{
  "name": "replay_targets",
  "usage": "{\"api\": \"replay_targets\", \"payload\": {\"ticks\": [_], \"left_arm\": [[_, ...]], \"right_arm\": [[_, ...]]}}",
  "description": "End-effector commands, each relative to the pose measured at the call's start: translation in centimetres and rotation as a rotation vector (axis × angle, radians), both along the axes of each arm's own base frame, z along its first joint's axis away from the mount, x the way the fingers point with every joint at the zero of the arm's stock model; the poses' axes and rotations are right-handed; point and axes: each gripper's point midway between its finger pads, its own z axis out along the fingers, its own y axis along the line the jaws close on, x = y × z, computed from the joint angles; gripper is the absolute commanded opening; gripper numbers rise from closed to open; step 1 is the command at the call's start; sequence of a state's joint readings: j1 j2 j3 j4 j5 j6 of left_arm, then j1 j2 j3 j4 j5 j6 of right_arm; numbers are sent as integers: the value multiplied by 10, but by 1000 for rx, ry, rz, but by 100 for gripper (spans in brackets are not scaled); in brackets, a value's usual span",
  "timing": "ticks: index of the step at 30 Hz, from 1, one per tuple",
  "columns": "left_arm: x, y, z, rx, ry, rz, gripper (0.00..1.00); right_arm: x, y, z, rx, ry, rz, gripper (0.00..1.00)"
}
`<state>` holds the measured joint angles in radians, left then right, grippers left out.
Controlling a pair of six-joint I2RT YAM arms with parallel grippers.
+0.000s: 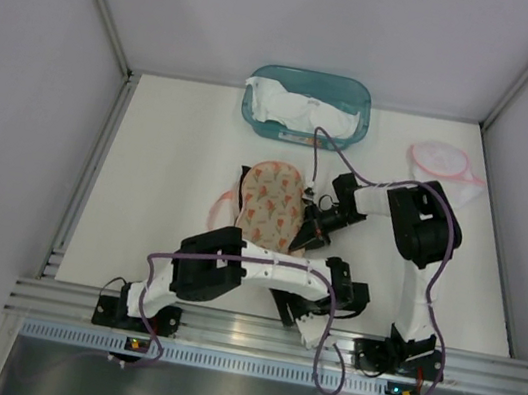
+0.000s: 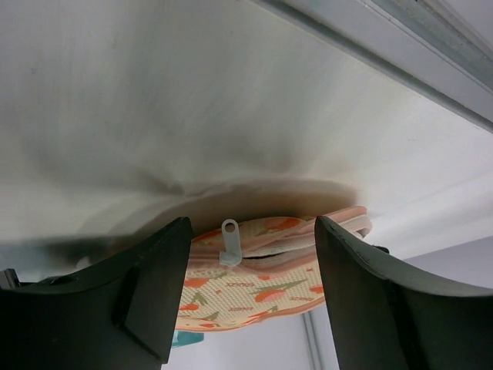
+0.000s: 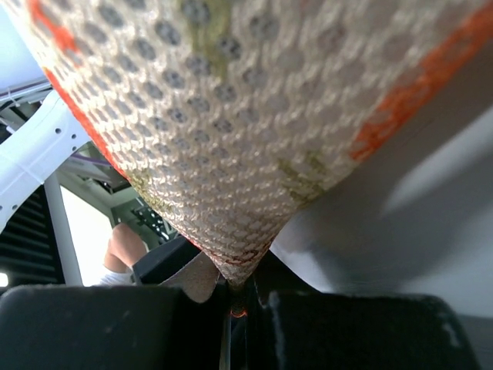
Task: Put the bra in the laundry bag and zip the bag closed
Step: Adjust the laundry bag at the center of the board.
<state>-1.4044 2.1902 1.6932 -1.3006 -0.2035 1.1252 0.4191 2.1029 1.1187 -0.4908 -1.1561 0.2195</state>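
The right gripper (image 3: 239, 291) is clenched on the near right edge of the laundry bag (image 1: 273, 204), with mesh pinched between its fingers and filling most of the wrist view. The left gripper (image 2: 253, 239) is released. Its fingers stand apart with nothing between them, low over the table and aimed at the bag's seam, where the white zipper pull (image 2: 229, 240) stands up a little way ahead.

The peach-patterned bag lies at the middle of the table (image 1: 164, 191), and a pink loop (image 1: 218, 212) shows at its left edge. Whether the bra is inside cannot be told.

Bare table lies to the left of the bag. To the right of the bag and nearer than it, both forearms crowd the space. A teal basket (image 1: 357, 94) holding white cloth (image 1: 285, 105) sits at the far edge. A pink-rimmed mesh pouch (image 1: 442, 164) sits near the far right corner, well apart from the bag.

The table is white and matte, with a metal rail (image 1: 271, 336) along the near edge. Plain grey walls close in the other three sides.
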Motion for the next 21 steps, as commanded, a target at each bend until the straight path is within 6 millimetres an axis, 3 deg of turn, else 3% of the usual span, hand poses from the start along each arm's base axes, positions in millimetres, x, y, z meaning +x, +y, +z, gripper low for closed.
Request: {"api": "replay_targets", "payload": {"ticks": [1,2,4,5,7,9,11,12,14,15,17,18,19,20,21], "left_arm": [[1,-14,12,-84,-24,-64,71],[-2,-14,12,-98,-27,-69,70],[-9,-36,28,-260,-53,-48,69],[-13,-34,30,-285,-49,-34,69],[-18,-49,55,-460,-61,51,69],[-22,-40,75,-551,-47,117,69],[-26,-44,88,-694,-22,238,70],[-25,-28,98,-758,0,350,71],[-21,-30,115,-911,56,487,75],[-9,-17,134,-999,92,626,77],[13,0,138,-1099,197,812,78],[20,13,159,-1202,236,916,80],[23,29,144,-1200,256,985,81],[40,38,152,-1281,241,1038,83],[37,45,163,-1339,255,1048,83]], "right_arm": [[-16,0,8,12,32,31,0],[-15,0,9,12,25,29,0],[-12,2,8,10,15,11,0],[-9,3,9,14,-2,2,0],[-6,3,6,-14,11,-43,0],[11,9,8,9,-77,-94,0],[25,16,12,30,-101,-162,0],[27,17,10,16,-45,-220,0],[44,26,20,80,-110,-285,0],[43,25,16,56,-46,-344,0],[49,27,17,68,-41,-391,0],[53,28,18,72,-24,-437,0],[57,29,18,80,-21,-462,0],[59,29,19,84,-13,-485,0],[64,30,20,88,0,-532,0]]}}
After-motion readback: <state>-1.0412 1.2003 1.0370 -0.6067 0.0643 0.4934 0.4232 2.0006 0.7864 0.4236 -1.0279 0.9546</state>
